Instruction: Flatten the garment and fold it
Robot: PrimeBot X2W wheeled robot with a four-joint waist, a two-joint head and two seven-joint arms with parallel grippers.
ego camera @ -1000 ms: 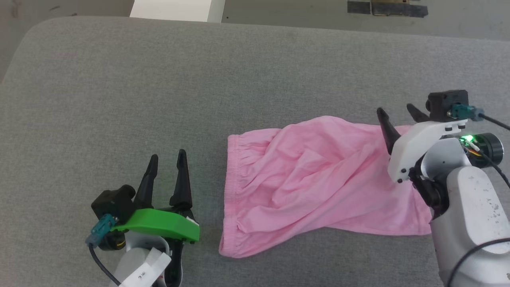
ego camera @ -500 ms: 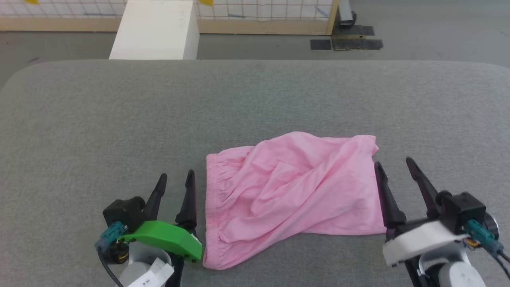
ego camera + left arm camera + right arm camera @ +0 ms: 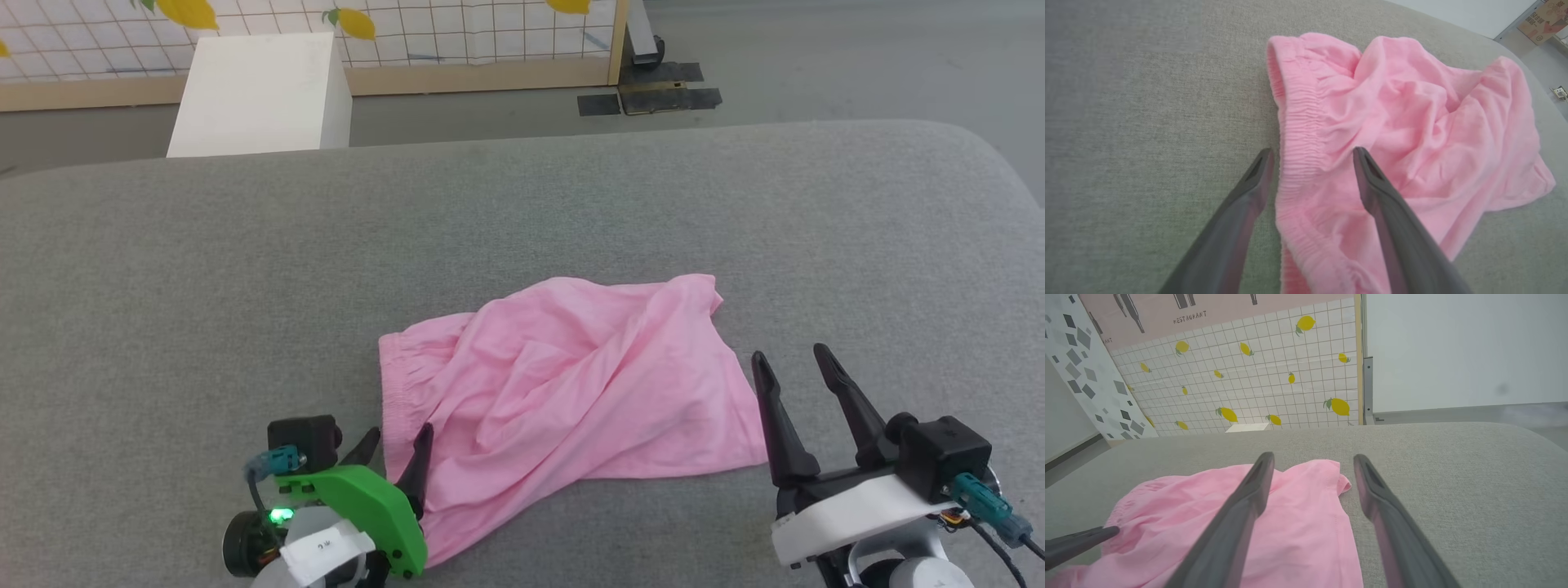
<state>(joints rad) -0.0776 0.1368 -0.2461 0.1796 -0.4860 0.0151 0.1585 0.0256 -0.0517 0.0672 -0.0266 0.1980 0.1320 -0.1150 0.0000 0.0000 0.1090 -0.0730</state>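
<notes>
The light pink shorts lie crumpled on the grey padded surface, with the gathered waistband on the left and the leg hems on the right. My left gripper is open at the near left. In the left wrist view its fingers straddle the waistband edge: one finger is over bare fabric surface, the other over the pink cloth. My right gripper is open just right of the leg hem, holding nothing. In the right wrist view the shorts lie under its left finger.
A white box stands on the floor beyond the far edge of the surface. Behind it runs a tiled wall panel with lemon prints. Black tape patches mark the floor. The surface curves away at the far right corner.
The head camera has tilted up and shifted, showing more floor and wall. My left gripper has moved right onto the waistband edge. My right gripper pulled back from the shorts to beside the hem.
</notes>
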